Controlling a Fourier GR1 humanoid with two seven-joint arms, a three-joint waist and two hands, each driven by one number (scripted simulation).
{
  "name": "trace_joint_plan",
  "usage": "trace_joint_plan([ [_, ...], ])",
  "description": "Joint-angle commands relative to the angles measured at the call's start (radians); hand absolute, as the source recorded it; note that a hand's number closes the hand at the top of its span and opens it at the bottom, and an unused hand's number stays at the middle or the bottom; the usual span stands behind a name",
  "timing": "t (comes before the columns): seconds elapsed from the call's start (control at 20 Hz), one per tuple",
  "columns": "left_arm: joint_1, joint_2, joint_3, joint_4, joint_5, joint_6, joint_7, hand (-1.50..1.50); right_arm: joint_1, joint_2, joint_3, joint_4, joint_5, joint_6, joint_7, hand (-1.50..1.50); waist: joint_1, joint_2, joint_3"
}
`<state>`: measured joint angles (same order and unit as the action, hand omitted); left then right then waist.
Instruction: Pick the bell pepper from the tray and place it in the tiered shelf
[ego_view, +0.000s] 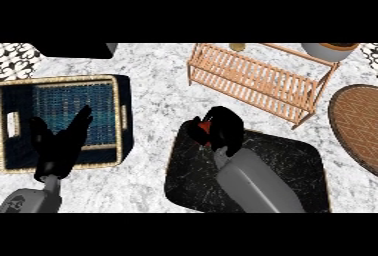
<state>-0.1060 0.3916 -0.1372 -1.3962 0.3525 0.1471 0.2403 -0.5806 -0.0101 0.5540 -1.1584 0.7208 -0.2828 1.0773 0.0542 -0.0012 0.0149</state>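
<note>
My right hand (221, 127) sits just right of the frame's centre, over the upper left corner of the dark tray (295, 165), with its fingers curled round the red bell pepper (201, 129). Only a sliver of the pepper shows at the hand's left side, so I cannot tell whether it is touching the tray or lifted off it. The wooden tiered shelf (258, 80) lies in the upper middle of the frame, apart from the hand. My left hand (63, 145) rests released at the lower left, fingers straight, over the woven basket (66, 80) with its blue lining. A round woven mat (358, 125) shows at the right edge on the marble worktop (155, 70).
</note>
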Motion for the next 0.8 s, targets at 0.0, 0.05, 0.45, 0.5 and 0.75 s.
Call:
trace_joint_plan([
  [0.0,-0.009,-0.052,-0.048,0.079,-0.025,0.001,0.010,0.00,-0.151,0.010,0.152,0.031,-0.121,-0.067,0.058,1.50,0.016,0.016,-0.015],
  [0.05,0.012,-0.044,-0.041,0.043,-0.011,0.004,0.038,0.00,-0.162,0.010,0.200,-0.025,-0.115,-0.124,0.112,1.50,0.024,0.009,-0.015],
  [0.45,0.049,-0.032,-0.004,0.058,-0.016,0.003,0.030,0.00,-0.448,0.010,0.168,-0.123,0.064,-0.085,0.309,1.50,-0.033,-0.011,-0.018],
  [0.5,0.059,-0.053,-0.020,0.038,-0.023,0.014,0.024,0.00,-0.455,0.010,0.152,-0.128,0.099,-0.088,0.334,1.50,-0.042,-0.014,-0.017],
  [0.75,0.074,-0.021,0.025,0.060,-0.013,-0.001,0.025,0.00,-0.606,0.009,0.055,-0.159,0.152,0.055,0.408,1.50,-0.061,-0.018,-0.018],
])
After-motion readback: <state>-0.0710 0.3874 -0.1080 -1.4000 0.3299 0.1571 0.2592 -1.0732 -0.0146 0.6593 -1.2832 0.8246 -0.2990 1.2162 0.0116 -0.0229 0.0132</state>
